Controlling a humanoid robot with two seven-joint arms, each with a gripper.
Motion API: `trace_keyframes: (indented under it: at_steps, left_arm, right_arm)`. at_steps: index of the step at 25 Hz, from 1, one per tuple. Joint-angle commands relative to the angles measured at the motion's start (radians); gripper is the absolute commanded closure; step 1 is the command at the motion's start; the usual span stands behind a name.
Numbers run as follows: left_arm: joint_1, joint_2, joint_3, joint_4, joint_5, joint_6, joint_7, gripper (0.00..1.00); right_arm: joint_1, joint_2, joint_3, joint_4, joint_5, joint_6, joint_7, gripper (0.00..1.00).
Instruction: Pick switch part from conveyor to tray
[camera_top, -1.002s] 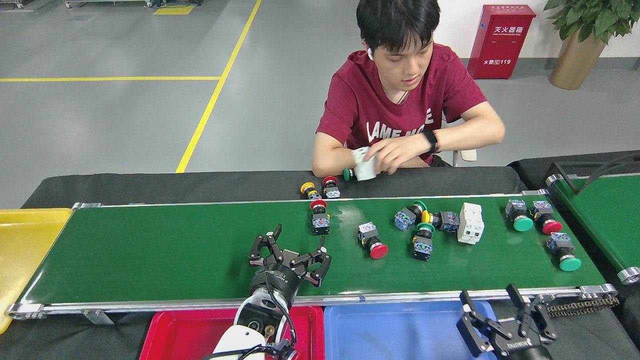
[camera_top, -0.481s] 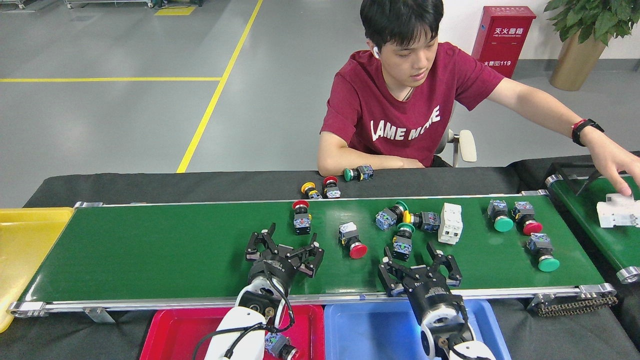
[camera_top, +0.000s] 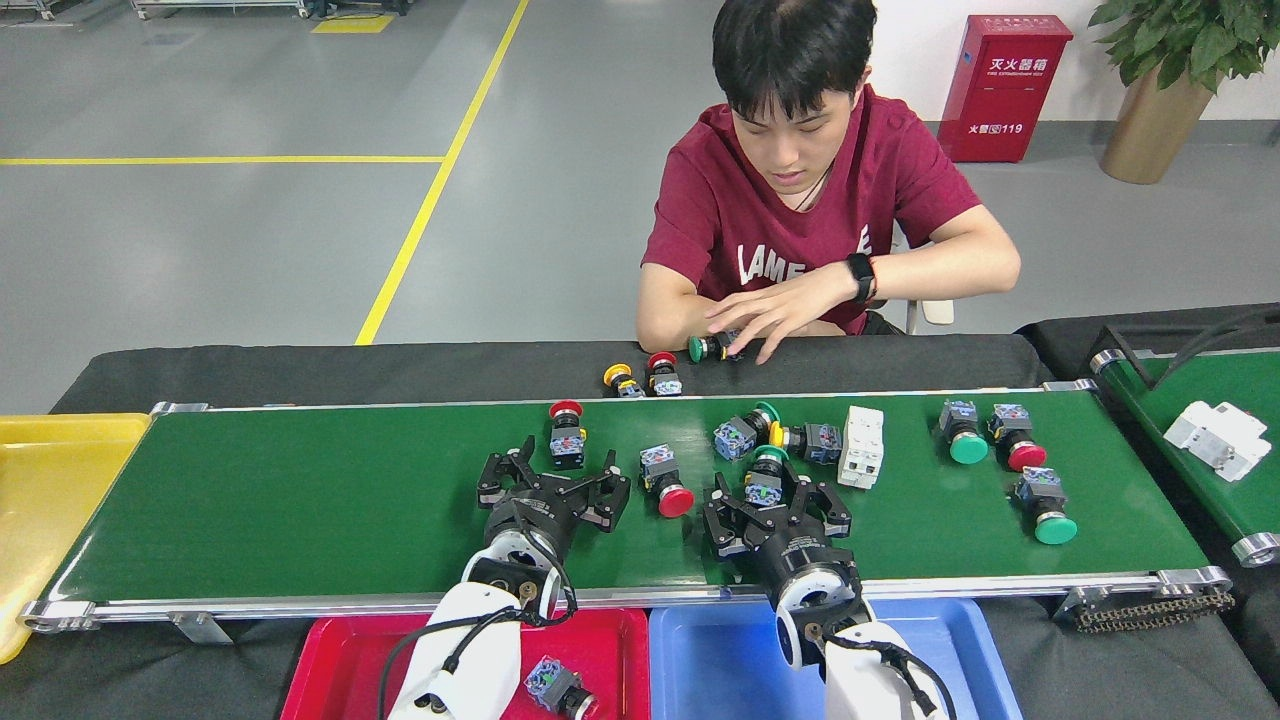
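Grey floor (yellow lines)

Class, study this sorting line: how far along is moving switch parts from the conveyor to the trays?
Done: one switch part lies in the red tray; the blue tray shows none. In hand: nothing; the left pincer and right pincer are open over the conveyor, the right at a green-capped switch. Left: about nine parts on the belt.

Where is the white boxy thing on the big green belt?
In the head view, the white rectangular plastic breaker block lies right of centre on the long dark-green conveyor belt, beside a yellow-capped push-button switch and beyond the open right gripper.
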Motion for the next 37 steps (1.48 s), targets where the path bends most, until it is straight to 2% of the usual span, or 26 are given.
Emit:
trace_keyframes:
  at_steps: [1, 3, 5, 7, 9, 10, 12, 14, 16, 19, 21, 23, 25, 26, 27, 28, 29, 31, 32, 33, 34, 35, 36, 37]
  left_arm:
    - [-0.049, -0.001, 0.015, 0.040, 0.003, 0.043, 0.012, 0.00]
    - [-0.083, 0.001, 0.021, 0.104, 0.003, 0.072, 0.014, 0.03]
    - [-0.113, 0.006, 0.021, 0.160, 0.003, 0.096, 0.020, 0.14]
    - [-0.126, 0.010, 0.026, 0.192, 0.004, 0.099, 0.067, 0.47]
    - [-0.121, 0.013, 0.055, 0.195, 0.006, 0.089, 0.118, 0.84]
    - [-0.120, 0.013, 0.072, 0.197, 0.010, 0.082, 0.136, 0.92]
    - [-0.107, 0.015, 0.082, 0.192, 0.026, 0.066, 0.181, 0.99]
    - [-0.086, 0.015, 0.078, 0.186, 0.018, 0.056, 0.216, 1.00]
    - [-0.064, 0.030, 0.073, 0.175, 0.013, 0.044, 0.236, 1.00]
    - [-0.006, 0.090, 0.073, 0.111, 0.010, -0.051, 0.258, 1.00]
    - [0.045, 0.150, 0.076, 0.006, 0.013, -0.140, 0.258, 1.00]
    - [0.106, 0.240, 0.085, -0.132, 0.016, -0.253, 0.256, 1.00]
    - [0.186, 0.340, 0.090, -0.277, 0.027, -0.396, 0.256, 0.99]
    - [0.243, 0.391, 0.095, -0.357, 0.040, -0.493, 0.255, 0.99]
    - [0.305, 0.437, 0.108, -0.443, 0.058, -0.588, 0.253, 0.98]
    - [0.383, 0.476, 0.130, -0.538, 0.089, -0.698, 0.253, 0.96]
    - [0.434, 0.490, 0.147, -0.592, 0.105, -0.758, 0.250, 0.95]
    - [0.586, 0.498, 0.214, -0.721, 0.124, -0.876, 0.245, 0.88]
    - [0.643, 0.495, 0.236, -0.756, 0.122, -0.895, 0.244, 0.85]
    - [0.686, 0.492, 0.245, -0.771, 0.122, -0.895, 0.244, 0.76]
    - [0.709, 0.486, 0.251, -0.774, 0.122, -0.892, 0.241, 0.58]
    - [0.713, 0.475, 0.253, -0.773, 0.121, -0.875, 0.236, 0.35]
    - [0.715, 0.453, 0.256, -0.770, 0.121, -0.833, 0.236, 0.00]
    - [0.726, 0.438, 0.266, -0.771, 0.127, -0.790, 0.238, 0.00]
  right_arm:
    - [-0.010, -0.005, 0.001, -0.011, -0.002, -0.050, 0.003, 0.98]
    - [-0.008, -0.006, 0.001, -0.014, -0.002, -0.071, 0.006, 0.98]
    - [-0.010, -0.006, 0.001, -0.020, -0.002, -0.085, 0.006, 0.99]
    - [-0.007, -0.009, 0.000, -0.053, -0.003, -0.111, 0.007, 0.99]
    - [0.018, -0.031, -0.002, -0.140, -0.003, -0.134, 0.018, 0.99]
    - [0.046, -0.048, -0.003, -0.204, -0.013, -0.148, 0.033, 0.99]
    - [0.108, -0.089, -0.002, -0.338, -0.051, -0.189, 0.061, 0.98]
    - [0.194, -0.144, -0.002, -0.470, -0.074, -0.243, 0.072, 0.98]
    - [0.277, -0.174, -0.002, -0.554, -0.077, -0.327, 0.070, 0.98]
    - [0.351, -0.175, 0.001, -0.589, -0.072, -0.448, 0.070, 0.97]
    - [0.369, -0.166, 0.032, -0.591, -0.069, -0.482, 0.070, 0.95]
    - [0.369, -0.163, 0.092, -0.591, -0.069, -0.485, 0.070, 0.93]
    - [0.369, -0.143, 0.135, -0.591, -0.069, -0.481, 0.072, 0.89]
    - [0.371, -0.132, 0.161, -0.591, -0.068, -0.478, 0.076, 0.83]
    - [0.372, -0.123, 0.190, -0.588, -0.062, -0.467, 0.088, 0.64]
    - [0.377, -0.109, 0.218, -0.586, -0.049, -0.432, 0.114, 0.16]
    - [0.382, -0.097, 0.228, -0.586, -0.045, -0.398, 0.139, 0.01]
    - [0.388, -0.075, 0.244, -0.588, -0.045, -0.358, 0.177, 0.02]
    - [0.388, -0.074, 0.242, -0.593, -0.045, -0.363, 0.179, 0.02]
    - [0.385, -0.074, 0.242, -0.597, -0.046, -0.363, 0.179, 0.02]
    - [0.383, -0.074, 0.241, -0.603, -0.048, -0.363, 0.180, 0.02]
    - [0.383, -0.079, 0.239, -0.611, -0.049, -0.361, 0.180, 0.02]
    - [0.385, -0.086, 0.235, -0.623, -0.049, -0.360, 0.180, 0.02]
    - [0.385, -0.103, 0.221, -0.640, -0.051, -0.355, 0.182, 0.02]
